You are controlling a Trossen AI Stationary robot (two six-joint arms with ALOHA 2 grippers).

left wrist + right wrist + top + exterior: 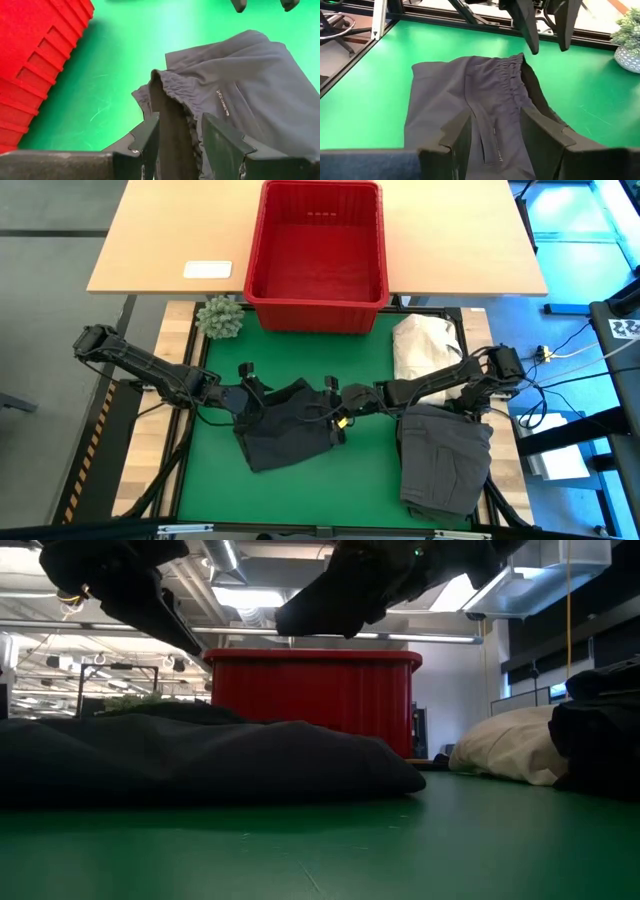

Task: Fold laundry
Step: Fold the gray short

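A dark garment with a gathered elastic waistband point(175, 87) lies flat on the green mat point(210, 470) at mid-table point(285, 432). My left gripper point(250, 380) hovers open over its waistband end, pointing slantwise down; the right wrist view shows its fingers point(530, 30) clear of the cloth. My right gripper point(335, 402) hovers open over the garment's right side point(485, 125), facing the left one. In the low view the garment point(200, 760) rests on the mat with both grippers above it.
A red basket point(315, 255) stands at the mat's far edge with a small plant point(220, 317) to its left. A cream-white cloth heap point(420, 345) lies at the far right. A folded dark grey garment point(445, 460) lies at the near right.
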